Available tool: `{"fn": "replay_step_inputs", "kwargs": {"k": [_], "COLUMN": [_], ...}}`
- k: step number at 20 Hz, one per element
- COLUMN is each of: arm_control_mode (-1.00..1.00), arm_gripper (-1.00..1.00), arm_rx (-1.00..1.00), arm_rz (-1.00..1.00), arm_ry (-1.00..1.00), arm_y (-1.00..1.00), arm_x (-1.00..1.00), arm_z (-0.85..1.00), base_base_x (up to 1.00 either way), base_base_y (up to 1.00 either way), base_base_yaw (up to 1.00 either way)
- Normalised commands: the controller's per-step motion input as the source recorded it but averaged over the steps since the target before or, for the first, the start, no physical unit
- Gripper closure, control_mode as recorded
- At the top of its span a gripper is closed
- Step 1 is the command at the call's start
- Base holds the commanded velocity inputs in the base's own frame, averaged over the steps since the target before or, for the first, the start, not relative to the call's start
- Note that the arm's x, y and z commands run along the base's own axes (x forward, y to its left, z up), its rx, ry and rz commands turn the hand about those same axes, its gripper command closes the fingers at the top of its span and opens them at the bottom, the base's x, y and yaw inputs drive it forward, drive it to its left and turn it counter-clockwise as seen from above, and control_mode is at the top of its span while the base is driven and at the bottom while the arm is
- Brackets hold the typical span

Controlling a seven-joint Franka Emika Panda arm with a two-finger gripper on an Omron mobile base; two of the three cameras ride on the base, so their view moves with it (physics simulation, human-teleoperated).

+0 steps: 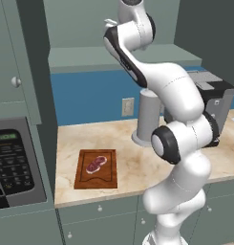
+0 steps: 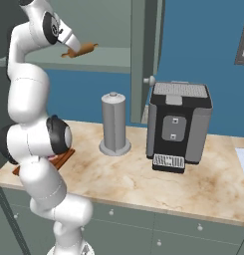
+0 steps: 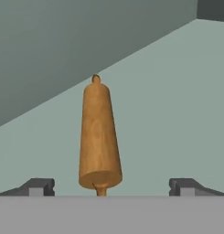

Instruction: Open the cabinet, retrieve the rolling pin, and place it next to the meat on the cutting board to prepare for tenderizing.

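The tool [image 3: 111,186] is spread wide, its two fingertips [image 3: 39,186] standing well apart with nothing pinched. The rolling pin [image 3: 99,137] lies between them on the floor of the open cabinet [image 2: 106,56], pointing straight away from the tool, near handle end just ahead of the tips. Far below the tool, on the counter [image 1: 137,165], the meat [image 1: 96,164] rests on the cutting board [image 1: 96,180].

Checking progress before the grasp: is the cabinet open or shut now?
Open. In the right base view a cabinet door stands swung out edge-on, and the rolling pin lies on the exposed shelf before the gripper.
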Motion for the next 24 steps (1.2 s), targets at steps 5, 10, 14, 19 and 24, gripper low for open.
{"fn": "replay_step_inputs", "kwargs": {"k": [5, 10, 14, 19, 24], "arm_control_mode": [-1.0, -1.0, -1.0, -1.0, -1.0], "arm_gripper": [-1.0, -1.0, -1.0, -1.0, -1.0], "arm_rx": [0.0, 0.0, 0.0, 0.0, 0.0], "arm_rz": [0.0, 0.0, 0.0, 0.0, 0.0], "arm_ry": [-0.05, -0.01, 0.0, 0.0, 0.0], "arm_y": [0.05, 0.03, 0.0, 0.0, 0.0], "arm_x": [0.14, 0.19, 0.26, 0.28, 0.28], "arm_z": [-0.21, -0.17, -0.03, 0.0, 0.0], "base_base_x": [0.0, 0.0, 0.0, 0.0, 0.0], "base_base_y": [0.0, 0.0, 0.0, 0.0, 0.0], "base_base_yaw": [0.0, 0.0, 0.0, 0.0, 0.0]}}
